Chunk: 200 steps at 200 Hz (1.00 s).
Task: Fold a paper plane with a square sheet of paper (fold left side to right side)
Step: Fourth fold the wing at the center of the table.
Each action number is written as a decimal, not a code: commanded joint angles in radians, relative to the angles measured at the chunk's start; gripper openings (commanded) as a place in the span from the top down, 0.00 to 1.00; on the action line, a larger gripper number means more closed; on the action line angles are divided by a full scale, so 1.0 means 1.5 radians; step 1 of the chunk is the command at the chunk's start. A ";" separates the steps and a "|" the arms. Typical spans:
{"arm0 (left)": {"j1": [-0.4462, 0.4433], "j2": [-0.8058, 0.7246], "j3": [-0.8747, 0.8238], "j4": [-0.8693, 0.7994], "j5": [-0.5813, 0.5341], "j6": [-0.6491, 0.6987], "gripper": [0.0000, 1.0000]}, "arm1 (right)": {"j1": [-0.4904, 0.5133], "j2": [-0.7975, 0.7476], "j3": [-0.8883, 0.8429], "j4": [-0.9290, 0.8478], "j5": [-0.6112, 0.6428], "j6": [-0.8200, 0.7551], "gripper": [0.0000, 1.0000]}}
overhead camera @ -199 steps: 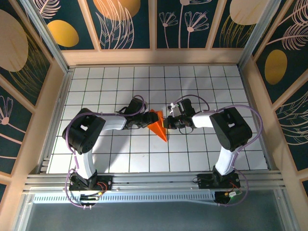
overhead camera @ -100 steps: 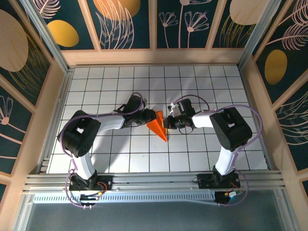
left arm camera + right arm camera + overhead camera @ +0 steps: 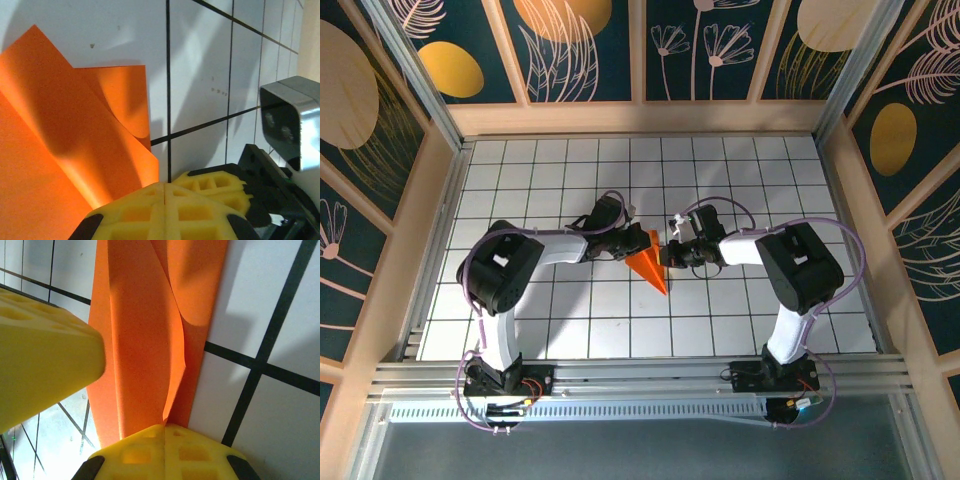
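Top external: left end effector (image 3: 629,243), open before, now closed beside paper plane (image 3: 648,264).

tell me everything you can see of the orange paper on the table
The orange paper is thin, plain, bright and matte, folded into a narrow layered wedge. It lies near the middle of the white grid table, its point toward the near edge, with one flap curling up loosely. The left gripper is shut just above it, and the right gripper is shut with its fingertips down at it.
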 commanded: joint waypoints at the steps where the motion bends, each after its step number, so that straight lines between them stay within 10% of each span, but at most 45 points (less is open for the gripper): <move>1: -0.003 0.017 0.016 -0.005 0.005 0.019 0.98 | 0.004 0.054 -0.007 -0.054 0.084 -0.007 1.00; 200: -0.003 0.053 -0.012 -0.055 -0.057 0.052 1.00 | 0.003 0.027 0.006 -0.071 0.076 -0.012 1.00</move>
